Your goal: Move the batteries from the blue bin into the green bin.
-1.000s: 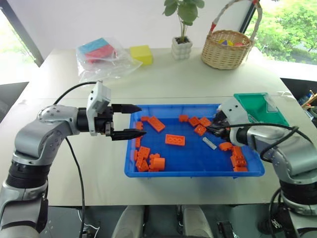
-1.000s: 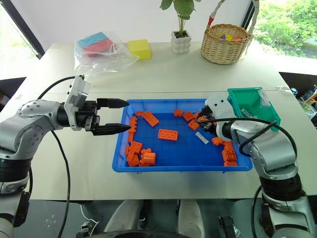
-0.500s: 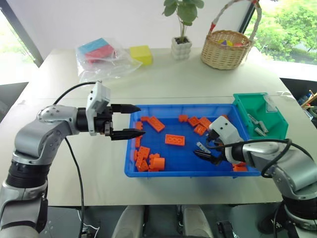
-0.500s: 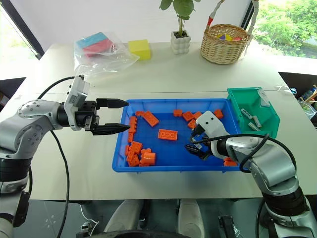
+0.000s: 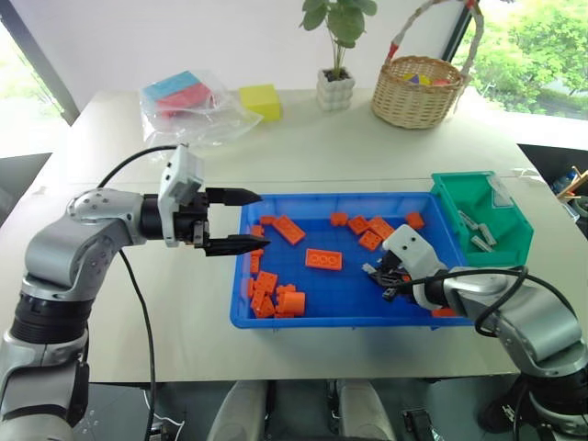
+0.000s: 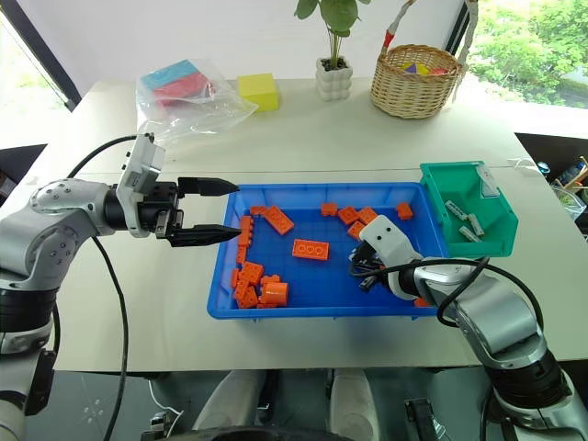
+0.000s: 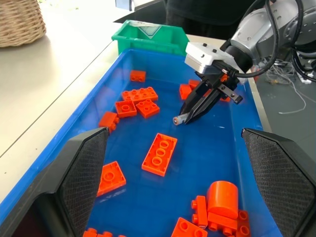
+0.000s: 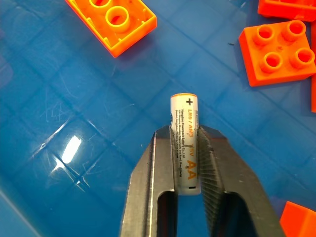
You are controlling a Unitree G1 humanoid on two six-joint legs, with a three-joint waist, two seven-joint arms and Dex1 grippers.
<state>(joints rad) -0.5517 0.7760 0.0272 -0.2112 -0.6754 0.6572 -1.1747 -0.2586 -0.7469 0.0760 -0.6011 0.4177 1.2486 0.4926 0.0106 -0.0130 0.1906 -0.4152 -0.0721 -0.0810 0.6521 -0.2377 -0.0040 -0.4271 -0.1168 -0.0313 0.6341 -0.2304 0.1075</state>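
— Which step are you on?

— The pick. My right end effector (image 8: 186,163) is down inside the blue bin (image 5: 241,312), its two black fingers clamped on an AA battery (image 8: 184,140), which lies lengthwise between them with its plus end poking out past the tips. In the left wrist view the battery's tip sits just above the blue floor, near the orange building bricks (image 5: 323,259) but apart from them.

— And the other arm?

— My left end effector (image 5: 236,220) hovers over the bin's left rim, fingers apart and holding nothing.

— What does the next move call for?

— I judge it to be a lift straight up, clear of the bricks and the rim, then a carry to the right over to the green bin (image 5: 517,249), which stands on the tabletop just beside the blue bin's right end. Other batteries (image 5: 475,231) already lie in there. The fingers should part only once the battery is over the opening, or it could land on the tabletop.
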